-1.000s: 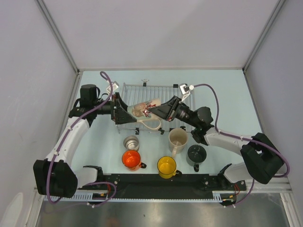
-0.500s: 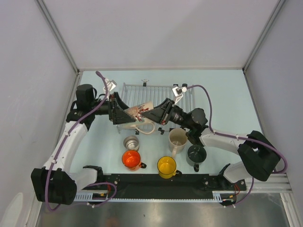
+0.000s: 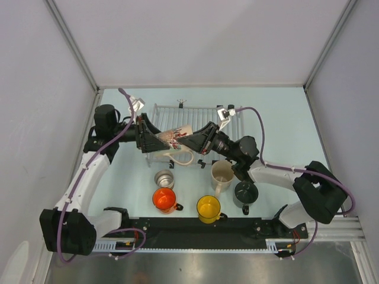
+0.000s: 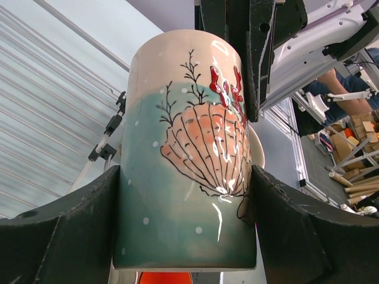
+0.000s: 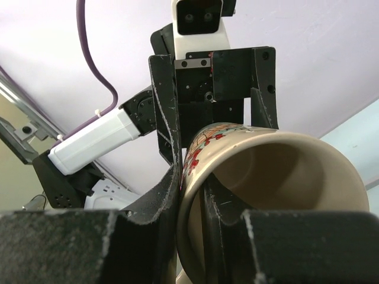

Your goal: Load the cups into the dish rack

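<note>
A beige mug with a shell pattern (image 3: 174, 136) hangs tilted on its side over the front left of the wire dish rack (image 3: 204, 112). My left gripper (image 3: 159, 141) is shut on its base end; in the left wrist view the fingers (image 4: 71, 236) flank the mug (image 4: 183, 165). My right gripper (image 3: 188, 137) pinches its rim, one finger inside and one outside, as the right wrist view shows (image 5: 192, 201). On the table in front stand a steel cup (image 3: 164, 178), orange mug (image 3: 164, 199), yellow mug (image 3: 208, 207), second beige mug (image 3: 222, 173) and dark grey mug (image 3: 246, 192).
The rack lies flat at the back middle of the pale table, with small black clips on its front edge (image 3: 171, 163). Grey walls close in the left, right and back. A black rail (image 3: 201, 228) runs along the near edge between the arm bases.
The left gripper has closed on the shell mug, and the right arm has reached slightly further left. The five cups on the table have not moved.
</note>
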